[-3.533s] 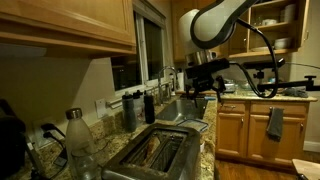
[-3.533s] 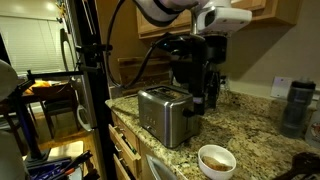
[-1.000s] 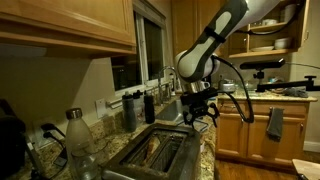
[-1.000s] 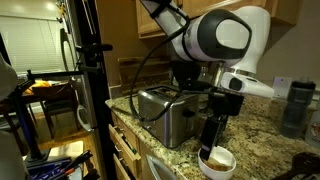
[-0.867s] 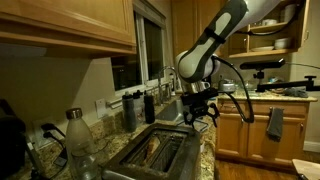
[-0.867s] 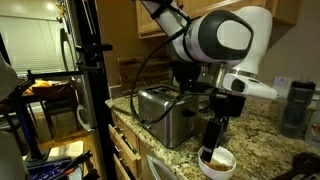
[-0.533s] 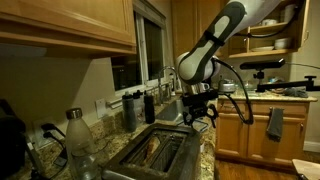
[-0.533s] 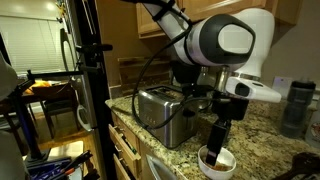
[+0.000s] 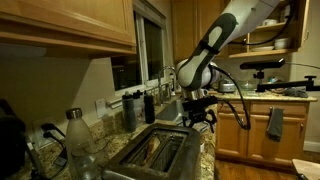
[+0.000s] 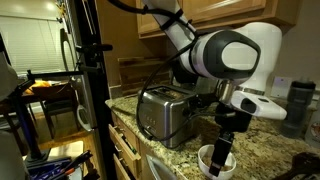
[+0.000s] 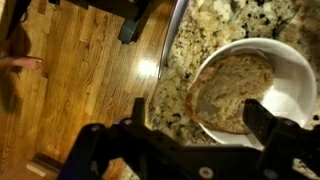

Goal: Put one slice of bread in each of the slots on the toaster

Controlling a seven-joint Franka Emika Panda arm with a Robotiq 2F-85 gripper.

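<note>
A silver two-slot toaster (image 10: 165,115) stands on the granite counter; in an exterior view its slots (image 9: 158,150) show from above. A white bowl (image 10: 213,161) near the counter's front edge holds a slice of bread (image 11: 235,90). My gripper (image 10: 220,157) is lowered towards the bowl. In the wrist view the gripper (image 11: 200,125) is open, its fingers either side of the bread, with nothing held.
Bottles (image 9: 78,140) and containers (image 9: 130,108) stand along the wall beside the toaster. A dark water bottle (image 10: 297,105) stands at the back of the counter. The counter edge drops to a wooden floor (image 11: 80,90). A camera tripod (image 10: 85,80) stands next to the counter.
My gripper has come down from above the toaster area to the white bowl and has sunk lower towards it over the last second.
</note>
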